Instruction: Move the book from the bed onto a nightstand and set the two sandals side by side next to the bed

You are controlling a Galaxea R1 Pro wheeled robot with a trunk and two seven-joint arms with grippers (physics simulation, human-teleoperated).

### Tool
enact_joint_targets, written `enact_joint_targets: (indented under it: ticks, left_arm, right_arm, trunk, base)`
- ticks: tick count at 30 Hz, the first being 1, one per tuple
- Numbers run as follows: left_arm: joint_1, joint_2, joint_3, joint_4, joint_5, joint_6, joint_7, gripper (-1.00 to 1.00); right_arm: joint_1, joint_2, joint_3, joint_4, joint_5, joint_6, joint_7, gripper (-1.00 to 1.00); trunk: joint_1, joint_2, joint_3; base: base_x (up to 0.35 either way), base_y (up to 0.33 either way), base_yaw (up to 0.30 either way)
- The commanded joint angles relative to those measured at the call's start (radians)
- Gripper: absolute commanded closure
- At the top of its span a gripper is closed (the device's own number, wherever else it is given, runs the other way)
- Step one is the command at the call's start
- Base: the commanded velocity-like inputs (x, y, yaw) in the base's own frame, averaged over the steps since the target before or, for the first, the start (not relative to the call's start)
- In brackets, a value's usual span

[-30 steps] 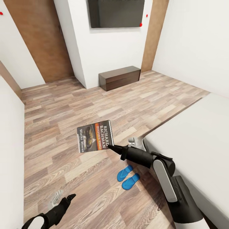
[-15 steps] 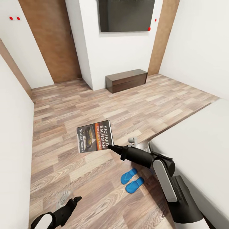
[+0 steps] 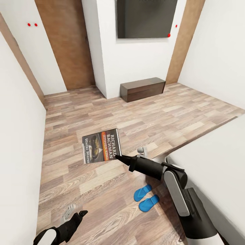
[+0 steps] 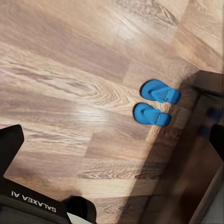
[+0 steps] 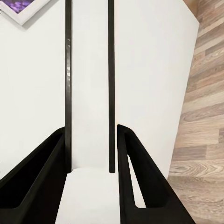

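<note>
While outstretched, right hand (image 3: pixel 118 157) pinching book (image 3: pixel 101 145)

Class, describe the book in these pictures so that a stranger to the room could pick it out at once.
Start from the pale bed at the right; the right end effector reaches out from it over the wood floor. The book is gripped at its tip, held in the air. It bears lettering, white on a dark cover with an orange band.

Book (image 3: pixel 101 145): thick hardcover, dark cover w/ orange band & white lettering, being held in air above wood floor, cover facing up toward head cam, pinched at one corner. Sandals (image 3: pixel 146 197): two bright blue flip-flops lying side by side on floor, just beside bed (image 3: pixel 217 163), pale mattress.
</note>
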Motion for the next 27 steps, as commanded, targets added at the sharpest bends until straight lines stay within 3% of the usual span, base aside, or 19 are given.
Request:
enact_joint_targets:
  ticks: [1,23,25,27]
  left_arm:
    - [0.000,0.001,-0.003,-0.001,0.010,0.000,0.009,-1.00]
    - [-0.001,0.002,-0.004,0.000,0.008,0.000,0.008,-1.00]
    - [-0.001,0.002,-0.004,0.000,-0.002,0.000,0.008,-1.00]
    - [-0.001,0.001,-0.004,0.000,-0.035,0.001,0.008,-1.00]
  right_arm:
    - [0.000,0.000,-0.001,-0.001,-0.002,0.006,0.001,1.00]
    - [0.000,0.000,-0.002,-0.001,-0.002,0.006,0.001,1.00]
    - [0.000,0.000,-0.002,-0.001,-0.002,0.006,0.001,1.00]
    - [0.000,0.000,-0.002,-0.001,-0.002,0.006,0.001,1.00]
  trunk:
    - [0.000,0.000,0.001]
    - [0.000,0.000,0.032]
    - [0.000,0.000,0.035]
    - [0.000,0.000,0.038]
  base:
    - [0.172,0.109,0.148]
    - [0.232,0.219,0.152]
    - [0.287,0.111,0.153]
    - [0.307,0.017,0.153]
